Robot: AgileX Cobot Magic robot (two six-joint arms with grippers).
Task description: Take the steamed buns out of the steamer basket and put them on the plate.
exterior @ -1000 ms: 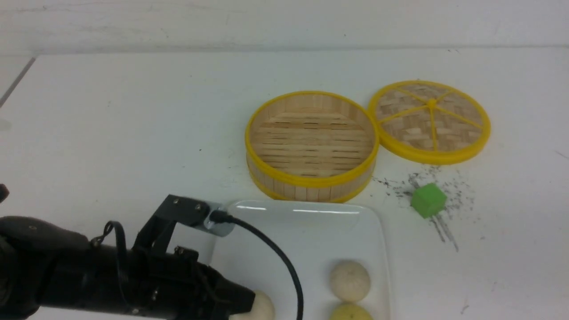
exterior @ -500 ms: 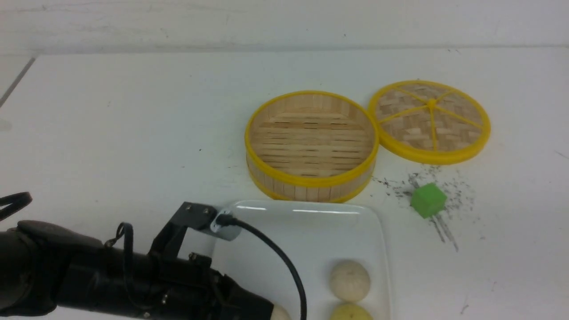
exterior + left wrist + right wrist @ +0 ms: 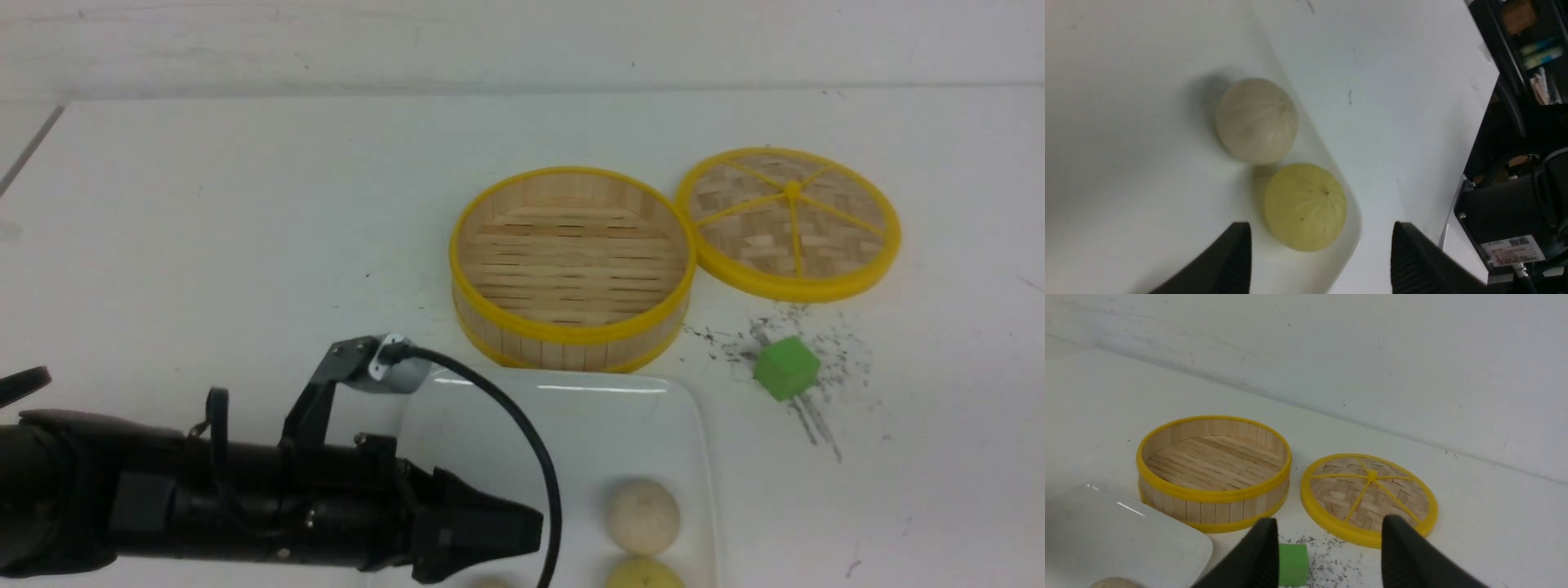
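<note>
The steamer basket stands with no bun inside. On the white plate lie an off-white steamed bun and a pale yellow one, touching near its right rim. A sliver of a third bun shows at the bottom edge, under my left gripper. That gripper hangs over the plate, open, with nothing between its fingers. My right gripper is open and empty, out of the front view.
The flat woven lid lies right of the basket. A green cube sits on dark smudges on the table. A black cable arcs over the plate from the left wrist.
My left gripper has opened, and the off-white bun lies on the plate below it. The left wrist has risen a little. The right arm has not moved.
</note>
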